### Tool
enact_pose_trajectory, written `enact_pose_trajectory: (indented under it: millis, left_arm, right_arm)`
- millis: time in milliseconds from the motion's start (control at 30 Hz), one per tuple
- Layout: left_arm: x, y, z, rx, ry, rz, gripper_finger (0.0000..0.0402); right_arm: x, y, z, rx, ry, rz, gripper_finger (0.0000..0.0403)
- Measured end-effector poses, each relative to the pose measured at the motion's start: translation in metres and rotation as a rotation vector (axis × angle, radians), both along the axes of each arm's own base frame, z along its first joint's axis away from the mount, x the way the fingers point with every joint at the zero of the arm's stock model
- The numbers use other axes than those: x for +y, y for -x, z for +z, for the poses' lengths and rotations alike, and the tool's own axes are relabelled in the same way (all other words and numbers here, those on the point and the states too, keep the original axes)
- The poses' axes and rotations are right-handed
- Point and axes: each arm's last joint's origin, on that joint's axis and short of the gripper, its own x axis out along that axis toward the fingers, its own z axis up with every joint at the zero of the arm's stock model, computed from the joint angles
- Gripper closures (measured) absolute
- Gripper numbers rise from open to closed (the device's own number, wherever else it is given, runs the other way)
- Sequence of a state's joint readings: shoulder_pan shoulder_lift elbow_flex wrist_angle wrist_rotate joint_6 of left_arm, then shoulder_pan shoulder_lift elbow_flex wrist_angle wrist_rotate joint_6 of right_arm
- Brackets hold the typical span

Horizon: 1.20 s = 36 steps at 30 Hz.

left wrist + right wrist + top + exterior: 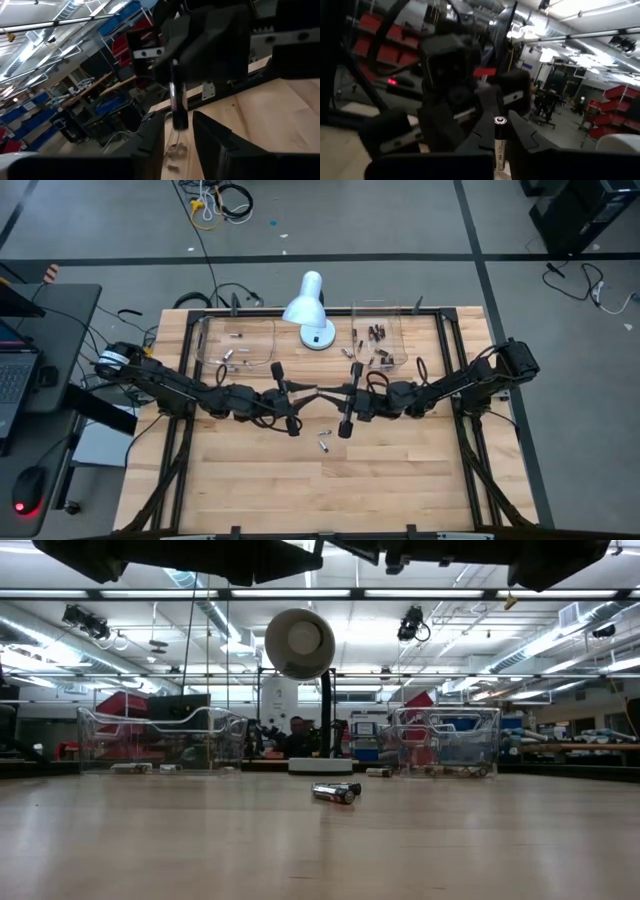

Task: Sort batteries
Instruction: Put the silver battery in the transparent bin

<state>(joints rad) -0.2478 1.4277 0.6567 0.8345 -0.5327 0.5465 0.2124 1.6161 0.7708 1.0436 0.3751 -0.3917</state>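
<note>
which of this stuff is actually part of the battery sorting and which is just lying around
Part of the job:
battery held in the right gripper, at the open left gripper
loose batteries
silvery batteries in the left clear tray
dark batteries in the right clear tray

Just lying about:
white desk lamp
laptop
mouse
floor cables

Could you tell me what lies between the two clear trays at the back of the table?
The white desk lamp stands between the left tray and the right tray, as the high view shows.
</note>
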Motion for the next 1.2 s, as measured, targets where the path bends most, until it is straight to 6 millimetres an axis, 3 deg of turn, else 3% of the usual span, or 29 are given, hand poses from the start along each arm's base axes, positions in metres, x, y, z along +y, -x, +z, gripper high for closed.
enact_pose_trajectory:
  millis: [767,967,1200]
  left_arm:
    - [0.0062,-0.0007,-0.0001,0.001,0.002,0.05,0.0298]
    - [0.0031,-0.0018,-0.001,0.005,0.003,-0.076,0.0298]
    - [0.0076,-0.0023,0.0007,-0.026,0.057,-0.052,0.0298]
  right_arm:
    - [-0.0029,0.0002,0.005,-0.056,-0.008,0.037,0.0389]
    - [-0.006,-0.0008,0.0033,-0.038,-0.007,0.028,0.0389]
    - [-0.0069,-0.0014,0.0011,-0.016,-0.019,0.02,0.0389]
